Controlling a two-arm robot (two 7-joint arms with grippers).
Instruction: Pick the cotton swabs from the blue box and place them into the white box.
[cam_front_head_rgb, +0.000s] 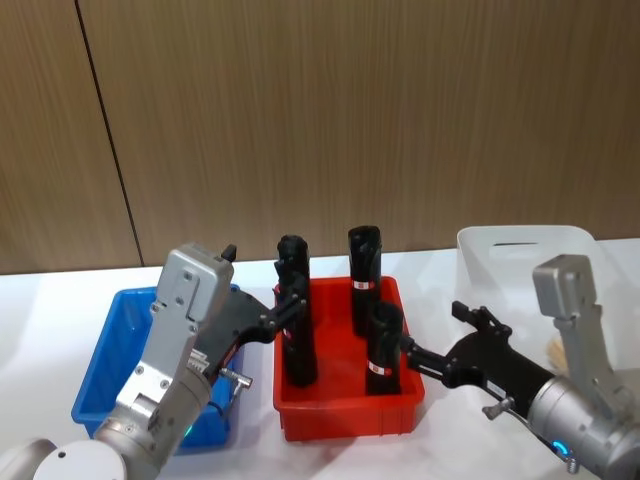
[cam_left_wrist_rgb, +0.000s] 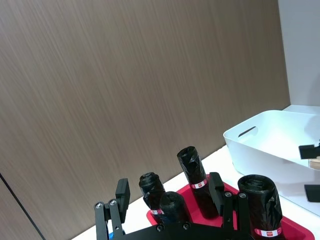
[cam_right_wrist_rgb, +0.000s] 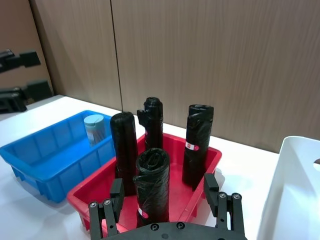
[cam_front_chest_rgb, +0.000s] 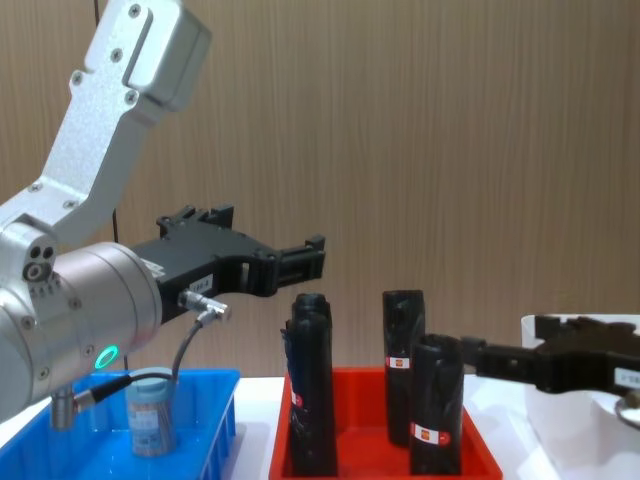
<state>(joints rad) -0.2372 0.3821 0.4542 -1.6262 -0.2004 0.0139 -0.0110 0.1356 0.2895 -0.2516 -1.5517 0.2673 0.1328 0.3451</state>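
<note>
Standing upright w/ its long axis vertical, the small clear cylindrical jar of cotton swabs (cam_front_chest_rgb: 150, 415) is sitting lower left in chest view, inside the shallow bright blue plastic bin (cam_front_chest_rgb: 215, 405), below and behind the left gripper (cam_front_chest_rgb: 300, 262). That gripper is nearer, fingers spread, holding nothing. Right gripper (cam_front_head_rgb: 432, 340) is hovering centre-right by the tall white plastic bin (cam_front_head_rgb: 520, 245), also spread, empty.

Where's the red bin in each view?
Head view: red bin lower centre, right of the blue box.
Chest view: the bin bottom centre.
Left wrist view: the bin just past the left gripper, before the white box.
Right wrist view: the bin just past the right gripper.
Shared landmark: the black rolls standing in it.
</note>
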